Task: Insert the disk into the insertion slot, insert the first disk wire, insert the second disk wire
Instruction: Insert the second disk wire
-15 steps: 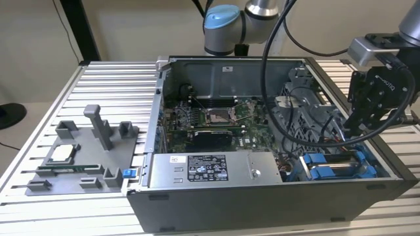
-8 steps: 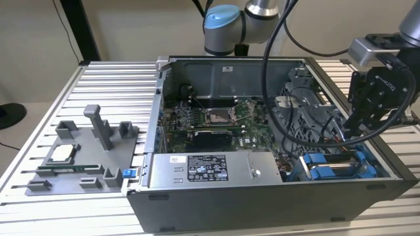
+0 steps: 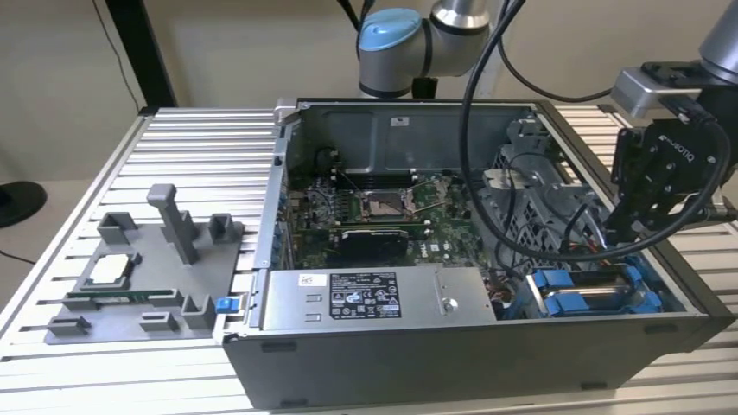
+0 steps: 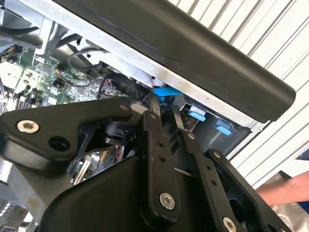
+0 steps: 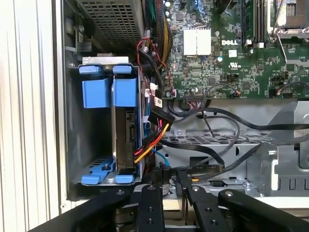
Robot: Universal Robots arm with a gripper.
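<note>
Gripper (image 3: 617,229) reaches down into the computer case (image 3: 461,359) beside the drive slot (image 5: 89,140), fingers (image 5: 147,203) nearly together, grasp unclear; the disk (image 5: 124,130) sits in the slot, wires (image 5: 154,140) alongside

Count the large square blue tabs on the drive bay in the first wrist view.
2. One blue tab is nearer the case's outer wall; the other, right beside it, is next to the coloured wires. Both are on the insertion slot. More may be hidden.

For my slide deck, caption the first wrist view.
Tool near the blue-clipped insertion slot, black cables crossing the open case.
</note>
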